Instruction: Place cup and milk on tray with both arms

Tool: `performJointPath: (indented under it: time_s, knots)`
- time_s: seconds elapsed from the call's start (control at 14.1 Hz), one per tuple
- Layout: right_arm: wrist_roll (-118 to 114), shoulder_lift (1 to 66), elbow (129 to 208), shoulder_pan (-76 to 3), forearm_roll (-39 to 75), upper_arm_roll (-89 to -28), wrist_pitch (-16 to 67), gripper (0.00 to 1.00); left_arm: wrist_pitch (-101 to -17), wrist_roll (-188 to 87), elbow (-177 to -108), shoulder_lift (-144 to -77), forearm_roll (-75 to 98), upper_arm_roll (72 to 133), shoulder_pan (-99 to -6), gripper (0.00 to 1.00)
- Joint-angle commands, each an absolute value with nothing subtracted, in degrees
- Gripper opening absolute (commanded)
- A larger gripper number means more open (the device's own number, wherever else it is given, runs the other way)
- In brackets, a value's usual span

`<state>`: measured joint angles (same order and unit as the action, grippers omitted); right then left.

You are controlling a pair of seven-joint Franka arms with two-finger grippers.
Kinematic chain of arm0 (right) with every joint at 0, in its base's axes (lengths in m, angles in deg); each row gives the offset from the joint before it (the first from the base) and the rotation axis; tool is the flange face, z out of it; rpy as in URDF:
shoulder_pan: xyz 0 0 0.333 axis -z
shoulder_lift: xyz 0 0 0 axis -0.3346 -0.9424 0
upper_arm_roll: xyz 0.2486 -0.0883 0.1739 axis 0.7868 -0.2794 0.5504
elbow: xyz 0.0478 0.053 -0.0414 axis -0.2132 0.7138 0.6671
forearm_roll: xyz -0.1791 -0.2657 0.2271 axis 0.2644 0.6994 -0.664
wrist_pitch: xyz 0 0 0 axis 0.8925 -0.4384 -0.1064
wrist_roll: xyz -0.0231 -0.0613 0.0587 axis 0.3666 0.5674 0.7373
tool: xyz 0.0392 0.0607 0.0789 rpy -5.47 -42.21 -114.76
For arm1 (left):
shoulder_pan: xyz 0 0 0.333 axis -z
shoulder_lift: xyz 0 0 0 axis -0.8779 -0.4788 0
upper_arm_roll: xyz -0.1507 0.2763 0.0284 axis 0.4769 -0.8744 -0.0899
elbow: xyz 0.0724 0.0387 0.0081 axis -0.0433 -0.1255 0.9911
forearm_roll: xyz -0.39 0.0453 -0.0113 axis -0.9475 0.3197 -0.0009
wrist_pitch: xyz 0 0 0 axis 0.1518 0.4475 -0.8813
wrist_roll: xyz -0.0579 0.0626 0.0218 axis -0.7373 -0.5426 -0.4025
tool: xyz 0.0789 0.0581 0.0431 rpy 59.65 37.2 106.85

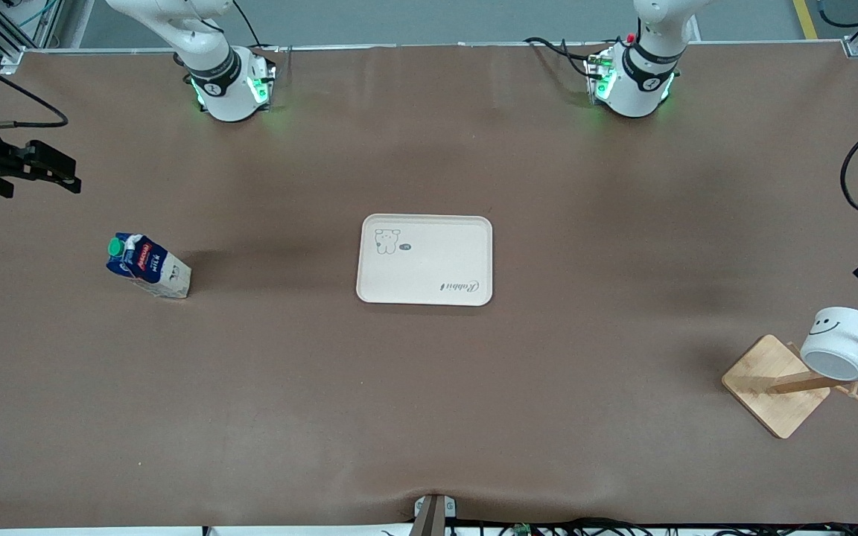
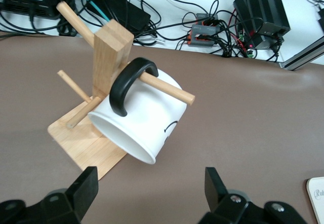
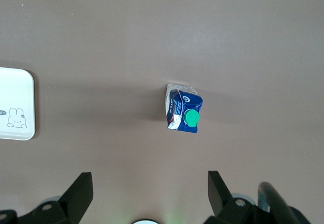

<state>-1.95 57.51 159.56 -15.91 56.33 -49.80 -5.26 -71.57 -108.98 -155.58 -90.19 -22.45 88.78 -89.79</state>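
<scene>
Both grippers hold their fingers wide apart, with nothing between them. On the left gripper (image 2: 149, 193), the fingers (image 2: 83, 188) frame the table below the cup (image 2: 139, 120). The right gripper (image 3: 147, 193) hangs over the table above the milk (image 3: 183, 114), its fingers (image 3: 78, 191) equally spread.

Toward the right arm's end of the table (image 1: 429, 417), the milk (image 1: 147, 265) stands upright on the bare brown surface, green cap on top. Mid-table lies the tray (image 1: 425, 260), flat and bare, well apart from the carton. The cup (image 1: 846, 342) hangs tilted by its black handle on a peg of the wooden mug rack (image 1: 775, 383), toward the left arm's end of the table and nearer the front camera than the tray.
</scene>
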Motion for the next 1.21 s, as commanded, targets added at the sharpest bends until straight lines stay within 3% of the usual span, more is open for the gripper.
performJointPath:
  time_s: [0.0, 0.5, 1.14]
  knots:
    - [-2.6, 57.6, 159.3, -15.8, 57.0, -49.2, -5.0, 1.0, -72.2, -111.6, -154.5, -92.0, -25.9, 89.1, -90.0, 0.9]
    - [-2.4, 55.4, 158.1, -15.9, 56.2, -49.1, -4.6, 1.0, -72.6, -113.5, -150.4, -98.0, -32.7, 89.3, -89.9, 0.86]
    - [-2.2, 52.5, 158.7, -16.1, 56.2, -49.2, -4.2, 1.0, -74.8, -113.5, -149.5, -100.0, -37.1, 90.2, -88.1, 0.75]
